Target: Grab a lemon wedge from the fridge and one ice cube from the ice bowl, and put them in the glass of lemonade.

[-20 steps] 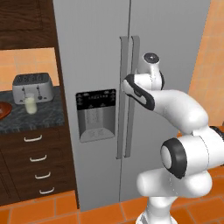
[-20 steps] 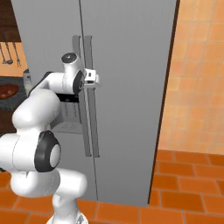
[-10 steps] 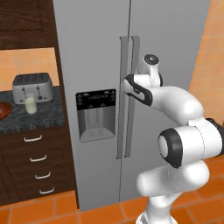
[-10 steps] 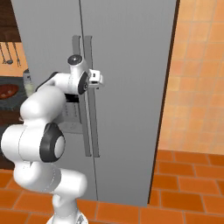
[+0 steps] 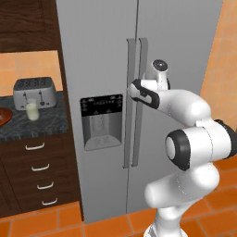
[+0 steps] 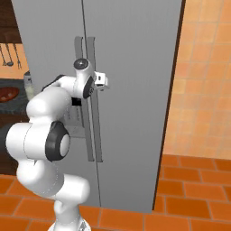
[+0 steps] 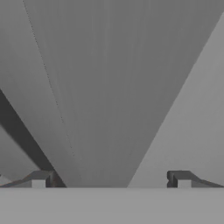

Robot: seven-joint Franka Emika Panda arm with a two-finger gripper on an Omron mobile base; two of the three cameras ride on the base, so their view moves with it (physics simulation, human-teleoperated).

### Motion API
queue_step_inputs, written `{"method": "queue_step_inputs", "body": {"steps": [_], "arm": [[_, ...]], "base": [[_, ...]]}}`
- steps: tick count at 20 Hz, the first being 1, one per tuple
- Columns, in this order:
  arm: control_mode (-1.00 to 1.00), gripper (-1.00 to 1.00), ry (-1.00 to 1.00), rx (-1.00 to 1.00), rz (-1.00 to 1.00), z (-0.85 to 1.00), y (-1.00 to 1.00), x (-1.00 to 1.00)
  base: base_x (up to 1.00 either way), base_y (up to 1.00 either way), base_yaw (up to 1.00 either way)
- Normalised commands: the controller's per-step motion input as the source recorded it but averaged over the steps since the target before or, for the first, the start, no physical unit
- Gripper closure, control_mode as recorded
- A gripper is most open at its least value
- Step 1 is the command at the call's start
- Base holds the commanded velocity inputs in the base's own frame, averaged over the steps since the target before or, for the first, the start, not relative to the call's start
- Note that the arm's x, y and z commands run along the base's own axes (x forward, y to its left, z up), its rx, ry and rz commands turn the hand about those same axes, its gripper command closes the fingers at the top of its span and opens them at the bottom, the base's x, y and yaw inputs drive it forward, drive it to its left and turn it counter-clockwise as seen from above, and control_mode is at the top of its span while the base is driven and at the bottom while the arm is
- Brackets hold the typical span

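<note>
Grey and tall, the fridge [image 5: 102, 69] has both doors closed, with two long handles [image 5: 136, 102] side by side in the middle. The gripper [image 7: 111, 179] is right up at those handles, its jaws wide apart with nothing between them. On the dark counter [image 5: 44, 122] to the left, the glass of lemonade [image 5: 31, 110] stands in front of the toaster [image 5: 34, 91]. The ice bowl [image 5: 3, 118] peeks in at the edge.

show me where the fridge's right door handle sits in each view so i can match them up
Left base view: the right door handle runs vertically just right of centre, beside the door seam.
Right base view: it stands left of centre, partly behind the arm.
Hand view: a broad pale bar, likely this handle, rises between the open fingertips.
Shared landmark: the fridge door seam.
</note>
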Motion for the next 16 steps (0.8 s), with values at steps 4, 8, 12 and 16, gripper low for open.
{"method": "queue_step_inputs", "body": {"steps": [4,8,12,16], "arm": [[-1.00,-1.00,-0.05,0.00,0.00,-0.16,0.00,0.30],[-1.00,-1.00,-0.08,0.01,0.00,-0.21,0.00,0.27],[-1.00,-1.00,-0.09,0.03,0.00,-0.22,0.00,0.22],[-1.00,-1.00,-0.06,0.04,0.00,-0.15,0.00,0.18]], "base": [[0.00,0.00,0.00],[0.00,0.00,0.00],[0.00,0.00,0.00],[0.00,0.00,0.00]]}}
